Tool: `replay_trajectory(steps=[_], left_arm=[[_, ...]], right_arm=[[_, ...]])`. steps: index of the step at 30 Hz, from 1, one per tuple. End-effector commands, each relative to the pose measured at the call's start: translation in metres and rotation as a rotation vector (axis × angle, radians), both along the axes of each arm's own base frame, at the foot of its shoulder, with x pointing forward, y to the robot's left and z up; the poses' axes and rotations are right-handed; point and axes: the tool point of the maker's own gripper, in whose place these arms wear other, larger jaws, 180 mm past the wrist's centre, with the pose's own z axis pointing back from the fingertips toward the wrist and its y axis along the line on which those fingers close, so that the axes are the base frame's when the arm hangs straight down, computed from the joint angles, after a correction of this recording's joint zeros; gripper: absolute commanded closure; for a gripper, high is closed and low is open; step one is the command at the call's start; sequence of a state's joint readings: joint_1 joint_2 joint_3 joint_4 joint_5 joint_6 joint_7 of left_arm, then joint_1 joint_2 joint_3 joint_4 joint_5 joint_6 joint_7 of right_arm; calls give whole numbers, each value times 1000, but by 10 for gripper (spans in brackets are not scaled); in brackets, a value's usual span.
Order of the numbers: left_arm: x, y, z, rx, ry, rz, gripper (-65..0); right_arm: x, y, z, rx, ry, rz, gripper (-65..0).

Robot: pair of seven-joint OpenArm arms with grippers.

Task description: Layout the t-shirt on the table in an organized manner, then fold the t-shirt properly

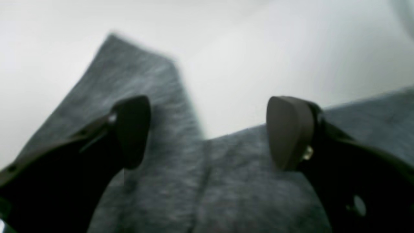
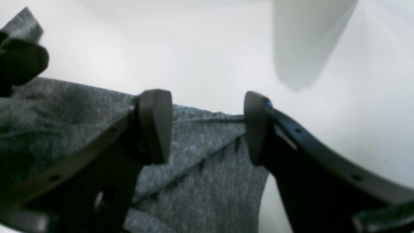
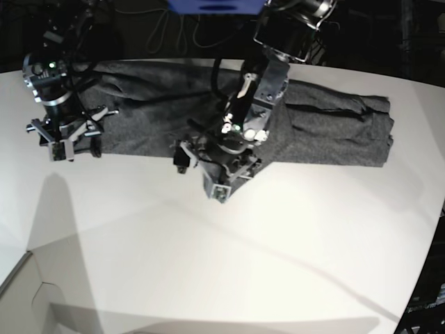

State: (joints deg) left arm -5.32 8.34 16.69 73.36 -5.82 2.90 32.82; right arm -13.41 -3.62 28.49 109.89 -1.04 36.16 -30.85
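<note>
The t-shirt [image 3: 313,129] lay in a long band on the desk [image 3: 278,264], mid-fold. Both sets of fingers, left [image 1: 207,132] and right [image 2: 207,127], stood released, grasping nothing. Next came regripping an edge, I judged.

I'm working in what looks like a robotics lab: a large white table [image 3: 208,264] with a curved edge, two arms mounted over it, dark cables [image 3: 174,28] trailing behind.

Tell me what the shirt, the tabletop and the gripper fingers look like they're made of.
T-shirt: soft heathered grey knit, probably cotton jersey; flecked weave and limp folds show.
Table: smooth white, likely laminate or painted board; it carries soft shadows without glare.
Fingers: matte dark, rounded pads, probably moulded plastic or rubber; too blurred to tell.
</note>
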Motion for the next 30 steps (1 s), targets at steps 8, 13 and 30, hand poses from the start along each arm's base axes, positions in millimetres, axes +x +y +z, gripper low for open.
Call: replay_trajectory(steps=[8,13,30], left_arm=[[14,-4,5,-5,-22,4,-506],[21,-3,-2,17,-4,-1,-293],[36,43,46,-206,-66,175,-2]], right_arm=[[6,1,13,5,-53,9,-357],[7,3,12,8,-52,13,-357],[6,2,4,19,-32,10,-356]])
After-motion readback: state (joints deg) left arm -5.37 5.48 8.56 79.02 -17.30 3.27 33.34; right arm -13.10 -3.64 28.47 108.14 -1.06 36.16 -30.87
